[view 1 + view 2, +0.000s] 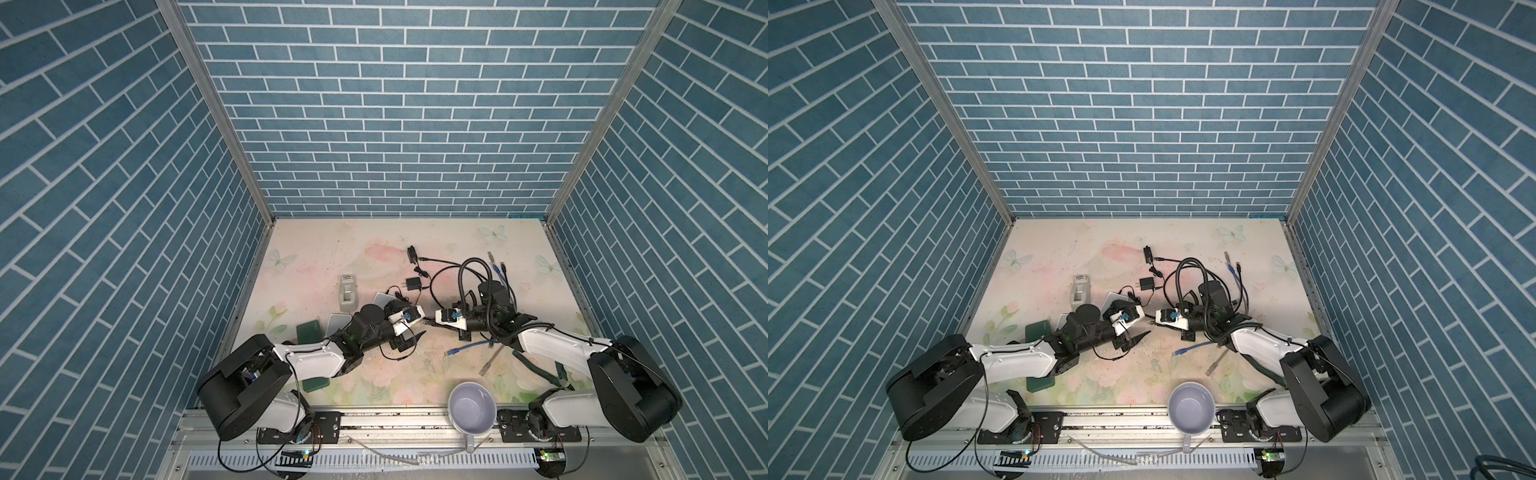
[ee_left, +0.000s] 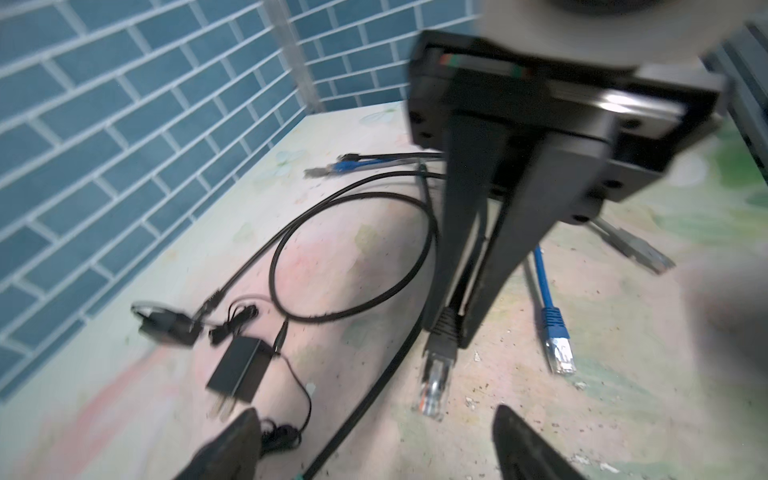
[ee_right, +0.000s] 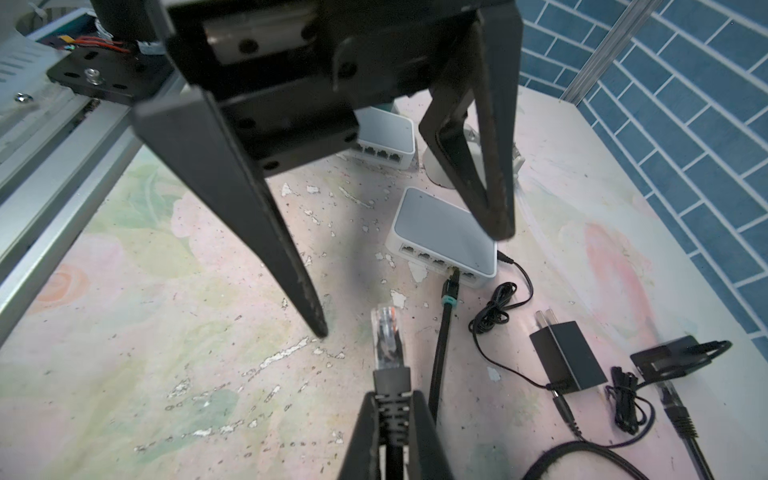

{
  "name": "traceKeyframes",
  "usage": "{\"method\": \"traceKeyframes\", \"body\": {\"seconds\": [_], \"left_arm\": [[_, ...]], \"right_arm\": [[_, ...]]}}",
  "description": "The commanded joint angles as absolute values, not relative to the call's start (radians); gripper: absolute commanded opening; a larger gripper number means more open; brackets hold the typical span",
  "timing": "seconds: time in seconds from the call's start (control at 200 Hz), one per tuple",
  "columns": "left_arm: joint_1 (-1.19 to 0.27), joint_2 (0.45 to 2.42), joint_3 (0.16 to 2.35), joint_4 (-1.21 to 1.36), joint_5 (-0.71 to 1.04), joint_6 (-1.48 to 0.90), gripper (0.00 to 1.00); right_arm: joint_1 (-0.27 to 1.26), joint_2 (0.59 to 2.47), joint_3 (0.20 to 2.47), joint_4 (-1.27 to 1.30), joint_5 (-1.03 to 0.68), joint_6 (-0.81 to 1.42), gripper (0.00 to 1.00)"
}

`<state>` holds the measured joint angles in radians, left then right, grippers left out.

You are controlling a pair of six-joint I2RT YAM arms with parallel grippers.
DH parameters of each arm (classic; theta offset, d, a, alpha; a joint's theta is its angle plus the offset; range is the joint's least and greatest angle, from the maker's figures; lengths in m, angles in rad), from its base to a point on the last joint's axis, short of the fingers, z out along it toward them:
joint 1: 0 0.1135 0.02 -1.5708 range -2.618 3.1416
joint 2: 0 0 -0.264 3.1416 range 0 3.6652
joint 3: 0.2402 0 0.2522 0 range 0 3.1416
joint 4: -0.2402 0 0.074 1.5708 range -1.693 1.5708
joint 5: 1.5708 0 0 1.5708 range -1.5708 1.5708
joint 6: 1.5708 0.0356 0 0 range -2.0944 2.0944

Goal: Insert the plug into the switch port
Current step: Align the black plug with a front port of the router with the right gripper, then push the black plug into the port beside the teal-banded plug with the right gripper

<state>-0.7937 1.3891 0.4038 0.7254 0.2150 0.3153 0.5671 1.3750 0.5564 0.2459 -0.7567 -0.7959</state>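
Observation:
The plug (image 3: 386, 336) is a clear network connector with a black ribbed boot. My right gripper (image 3: 392, 401) is shut on that boot, and the plug sticks out past the fingertips well above the table. The switch (image 3: 444, 232) is a small white and grey box beyond the plug, its row of ports facing the plug. One port holds a black cable with a teal band (image 3: 449, 299). My left gripper (image 3: 409, 282) stands wide open, pointing at the plug (image 2: 434, 382) with nothing between its fingers. In both top views the grippers (image 1: 420, 326) (image 1: 432, 324) meet tip to tip mid-table.
A second white switch (image 3: 384, 139) sits farther left. A black power adapter (image 3: 567, 357) and thin black cords lie beside the switch. Blue (image 2: 555, 328) and grey network cables lie loose. A lavender mug (image 1: 472, 408) stands at the front edge, a grey box (image 1: 348, 292) to the left.

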Motion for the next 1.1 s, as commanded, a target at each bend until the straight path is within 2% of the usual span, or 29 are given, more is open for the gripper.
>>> {"method": "traceKeyframes", "body": {"seconds": [0.0, 0.135, 0.375, 0.77, 1.095], "left_arm": [[-0.706, 1.301, 0.428, 0.662, 0.098, 0.019, 1.0], [-0.63, 1.242, 0.53, 0.301, 0.049, -0.105, 1.0], [-0.598, 1.267, 0.563, 0.118, -0.063, -0.198, 0.99], [-0.533, 1.425, 0.558, 0.239, -0.002, -0.34, 0.99], [-0.509, 1.541, 0.584, 0.363, 0.111, -0.398, 0.81]], "right_arm": [[0.598, 1.419, 0.625, 0.232, -0.636, -0.716, 0.0], [0.65, 1.482, 0.639, 0.317, -0.538, -0.647, 0.0], [0.749, 1.629, 0.694, 0.403, -0.402, -0.528, 0.0], [0.842, 1.773, 0.777, 0.459, -0.322, -0.431, 0.0], [0.855, 1.834, 0.807, 0.464, -0.291, -0.401, 0.0]]}}
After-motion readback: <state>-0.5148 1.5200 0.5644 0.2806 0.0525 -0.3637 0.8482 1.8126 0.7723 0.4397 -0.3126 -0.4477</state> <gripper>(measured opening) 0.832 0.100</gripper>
